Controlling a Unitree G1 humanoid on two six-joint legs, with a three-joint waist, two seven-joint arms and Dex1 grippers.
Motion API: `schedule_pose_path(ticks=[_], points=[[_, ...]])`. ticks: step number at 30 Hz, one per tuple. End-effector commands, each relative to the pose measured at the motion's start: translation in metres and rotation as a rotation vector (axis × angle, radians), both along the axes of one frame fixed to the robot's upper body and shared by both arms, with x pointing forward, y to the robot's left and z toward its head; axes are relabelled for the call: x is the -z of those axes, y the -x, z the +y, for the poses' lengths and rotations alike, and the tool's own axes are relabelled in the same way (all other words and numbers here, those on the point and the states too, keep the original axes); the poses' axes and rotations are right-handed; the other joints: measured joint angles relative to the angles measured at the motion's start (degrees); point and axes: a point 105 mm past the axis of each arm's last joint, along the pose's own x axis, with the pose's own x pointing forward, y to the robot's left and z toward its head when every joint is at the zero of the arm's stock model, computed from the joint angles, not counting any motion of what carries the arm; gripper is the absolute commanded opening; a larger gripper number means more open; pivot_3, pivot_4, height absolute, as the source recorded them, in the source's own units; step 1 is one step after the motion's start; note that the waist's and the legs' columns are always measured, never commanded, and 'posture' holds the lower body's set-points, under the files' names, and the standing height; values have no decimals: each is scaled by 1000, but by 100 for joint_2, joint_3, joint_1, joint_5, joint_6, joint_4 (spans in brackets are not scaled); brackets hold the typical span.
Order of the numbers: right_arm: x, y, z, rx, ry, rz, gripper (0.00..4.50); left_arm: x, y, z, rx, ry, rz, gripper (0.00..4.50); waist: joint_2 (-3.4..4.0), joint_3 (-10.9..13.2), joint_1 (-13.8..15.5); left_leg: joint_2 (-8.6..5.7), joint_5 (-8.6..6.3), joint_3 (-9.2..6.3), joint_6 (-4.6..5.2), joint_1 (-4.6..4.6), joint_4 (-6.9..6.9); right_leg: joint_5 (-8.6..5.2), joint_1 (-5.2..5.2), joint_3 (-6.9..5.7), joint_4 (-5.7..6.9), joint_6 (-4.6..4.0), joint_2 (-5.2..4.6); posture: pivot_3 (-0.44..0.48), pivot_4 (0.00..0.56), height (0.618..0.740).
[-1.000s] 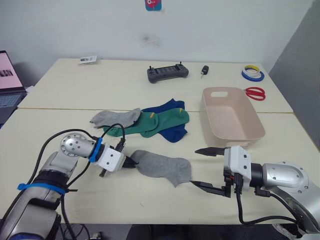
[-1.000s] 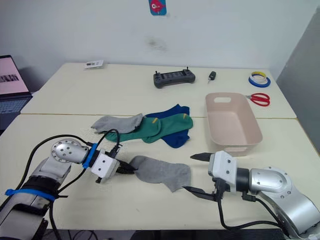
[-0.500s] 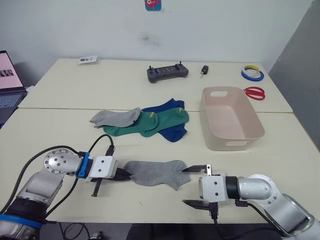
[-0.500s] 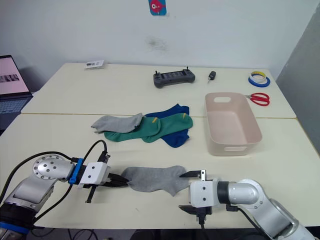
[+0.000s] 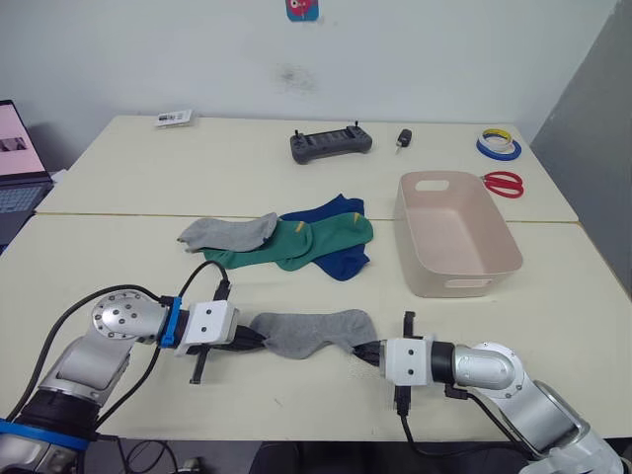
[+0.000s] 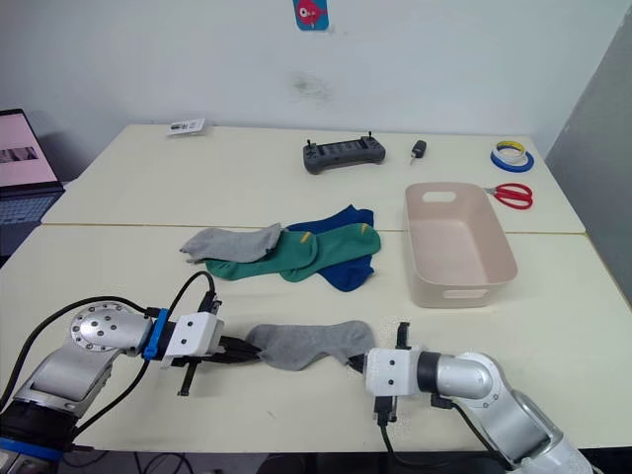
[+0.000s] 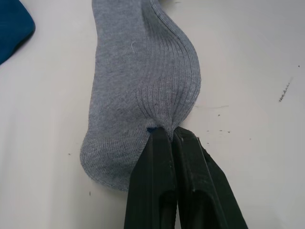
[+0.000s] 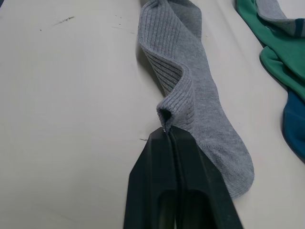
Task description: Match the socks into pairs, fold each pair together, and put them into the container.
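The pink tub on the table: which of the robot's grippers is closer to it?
The right. The right gripper is shut on one end of a grey sock just in front of the tub, slightly to its left. The left gripper pinches the sock's other end, further left.

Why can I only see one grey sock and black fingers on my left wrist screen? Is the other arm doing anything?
Observer: Yes. The right gripper is shut on the other end of that same grey sock, so both arms hold it stretched out between them over the table.
Operator: Where's its matching sock?
Observer: The second grey sock lies farther back on the table, at the robot's left end of a heap, overlapping the green socks.
Operator: Is anything in the tub?
Observer: No. The container sits empty on the robot's right, beyond the right gripper.
Operator: Are the blue ones out too?
Observer: Yes, the blue socks lie in that heap, partly under the green ones.
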Motion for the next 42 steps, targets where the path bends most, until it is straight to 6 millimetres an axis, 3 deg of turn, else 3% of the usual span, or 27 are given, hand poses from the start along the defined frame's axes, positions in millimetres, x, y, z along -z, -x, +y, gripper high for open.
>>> schedule_pose_path(ticks=[1, 9, 12, 14, 18, 24, 30, 37, 40, 42], points=[[-21, 15, 4, -68, -87, 47, 50, -21, 12, -7, 32, 68, 85, 0, 0, 0, -4, 0, 0, 0, 0, -1, 0, 0, 0, 0, 0, 0, 0, 0, 150, 740], [-60, 62, -3, -195, -204, 452, 50, -56, 67, -1, 75, 26, 547, 0, 0, 2, -18, 5, 0, -6, 0, 2, 0, -2, 4, 1, 4, -4, 0, 0, 150, 740], [-68, 69, -10, -169, -224, 621, 50, -67, 74, 1, -31, 56, 743, 0, 2, 2, -11, 6, 0, -8, 1, 7, -2, -4, 10, -2, 1, -6, 0, 0, 150, 740], [-62, 61, -16, -90, -207, 703, 50, -61, 68, 4, -122, 66, 818, 0, 2, 2, -10, 4, -1, -7, 1, 8, -2, -4, 10, -2, 0, -5, 0, 0, 150, 740], [-44, 35, -20, 102, -206, 792, 50, -32, 47, 6, -300, 66, 911, 0, 1, 1, -10, -3, -1, -3, 2, 8, -2, -5, 8, 2, 0, -5, 19, 0, 150, 740], [-19, -1, -20, 284, -195, 796, 50, -9, 8, -9, -445, 116, 933, 0, -4, 1, -6, 0, -1, -7, 2, -15, 3, -4, -12, 4, 1, -5, 29, 0, 150, 740], [-19, -29, -21, 358, -200, 692, 50, -3, -21, -14, -511, 131, 876, 0, -4, 1, -14, 0, 0, -4, 2, -12, 6, -4, -14, 6, 4, -6, 28, 0, 150, 740], [-26, -38, -19, 369, -224, 610, 50, 1, -36, -13, -546, 145, 815, 0, -4, 1, -10, 1, 0, -8, 2, -13, 7, -4, -15, 6, 6, -6, 10, 0, 150, 740], [-29, -39, -22, 372, -220, 553, 666, -9, -43, -9, -562, 196, 767, 650, -4, 1, -9, 1, 0, -8, 2, -12, 7, -4, -14, 6, 7, -6, 9, 0, 150, 740], [-33, -39, -23, 364, -224, 520, 1423, -16, -45, -6, -577, 222, 751, 1317, -4, 1, -10, 2, 0, -9, 2, -12, 8, -4, -14, 6, 6, -6, 8, 0, 150, 740]])
